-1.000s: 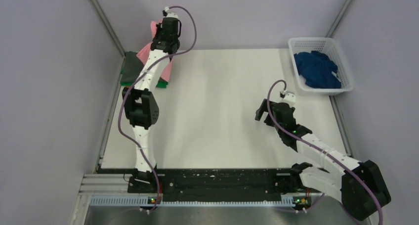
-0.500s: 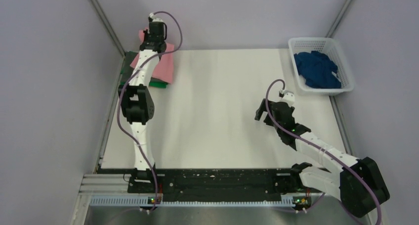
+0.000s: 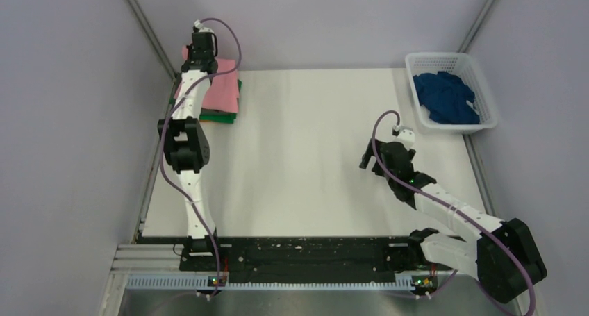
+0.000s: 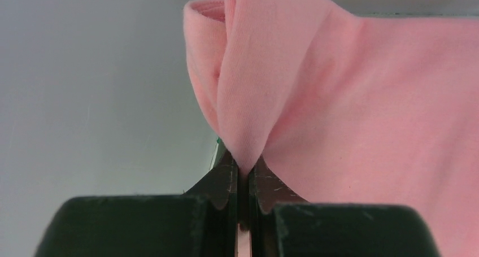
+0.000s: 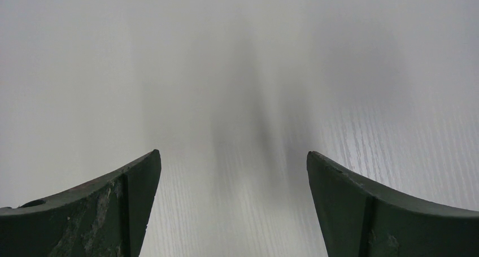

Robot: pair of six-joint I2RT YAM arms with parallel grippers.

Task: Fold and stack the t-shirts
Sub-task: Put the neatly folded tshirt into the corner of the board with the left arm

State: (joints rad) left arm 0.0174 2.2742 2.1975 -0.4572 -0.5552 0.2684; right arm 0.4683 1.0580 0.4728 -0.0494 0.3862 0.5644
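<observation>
The salmon-pink t-shirt lies folded on top of a stack at the table's far left corner. A green t-shirt shows as an edge under it. My left gripper is over the stack's back left corner, shut on a pinched fold of the pink t-shirt. In the left wrist view the cloth rises from between the left gripper's closed jaws. A dark blue t-shirt lies crumpled in the basket. My right gripper hovers open and empty over bare table right of centre, as the right wrist view also shows.
The white lattice basket stands at the far right corner of the table. Grey walls with metal corner posts close in the back and sides, close behind the left gripper. A black rail runs along the near edge.
My left arm has swung left and down, carrying the pink t-shirt from hanging bunched above the stack to lying spread flat on it. The right arm has barely moved.
</observation>
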